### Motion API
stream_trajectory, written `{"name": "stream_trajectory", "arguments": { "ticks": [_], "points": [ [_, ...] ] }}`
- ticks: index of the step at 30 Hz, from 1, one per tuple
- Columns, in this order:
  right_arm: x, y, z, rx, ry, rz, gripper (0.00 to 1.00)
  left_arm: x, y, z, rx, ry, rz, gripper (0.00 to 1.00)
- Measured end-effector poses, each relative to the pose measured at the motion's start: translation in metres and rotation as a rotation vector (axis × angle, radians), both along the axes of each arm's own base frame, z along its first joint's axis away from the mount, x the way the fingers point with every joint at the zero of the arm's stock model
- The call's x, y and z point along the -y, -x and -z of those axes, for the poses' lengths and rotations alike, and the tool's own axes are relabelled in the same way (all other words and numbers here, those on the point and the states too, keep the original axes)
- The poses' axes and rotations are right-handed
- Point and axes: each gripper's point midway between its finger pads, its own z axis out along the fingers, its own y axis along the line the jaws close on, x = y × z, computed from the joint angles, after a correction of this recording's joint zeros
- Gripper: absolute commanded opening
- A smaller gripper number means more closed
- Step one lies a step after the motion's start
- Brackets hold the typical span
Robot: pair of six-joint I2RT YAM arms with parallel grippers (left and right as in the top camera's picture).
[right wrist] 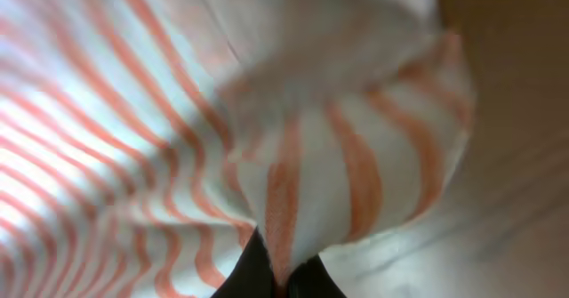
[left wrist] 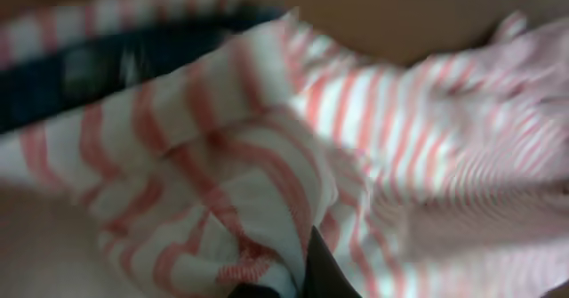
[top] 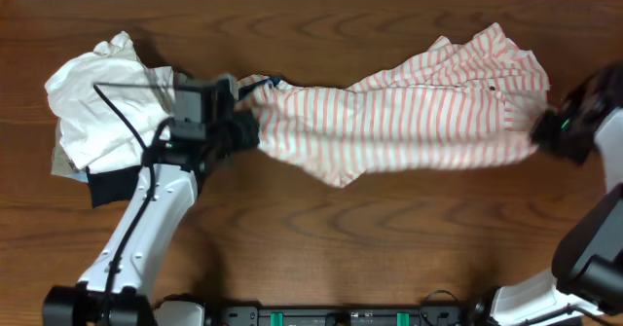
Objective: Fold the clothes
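From overhead, the striped shirt [top: 409, 112] lies stretched in a long, rumpled band across the wooden surface [top: 389, 248], its left end gathered into the left gripper [top: 241, 131] and its right end bunched at the right gripper [top: 545, 126]. Both sets of fingertips are buried in cloth here, and the right arm is cut off by the frame edge. A plain white garment [top: 97, 97] sits heaped at far left, with a dark garment [top: 112, 185] half hidden beneath it and the left arm. In the left wrist view all is blurred: stripes fill the frame, a dark blue band [left wrist: 98, 67] crosses the top left, and two dark fingers poke out at the bottom, clamped on a fold. In the right wrist view, the fabric funnels down to a pinch between the dark fingers [right wrist: 244, 276], closed tight on the shirt.
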Motion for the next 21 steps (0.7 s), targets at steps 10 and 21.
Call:
{"name": "stream_trajectory", "arguments": {
  "ticks": [10,21],
  "points": [
    [0.025,-0.052,-0.146,0.341,0.115,-0.022,0.01,0.009,-0.042,-0.113,0.291,0.007,0.048,0.06],
    [0.029,-0.045,-0.141,0.317,0.107,-0.032,0.01,0.019,-0.045,-0.13,0.36,0.042,0.102,0.06]
  ]
}}
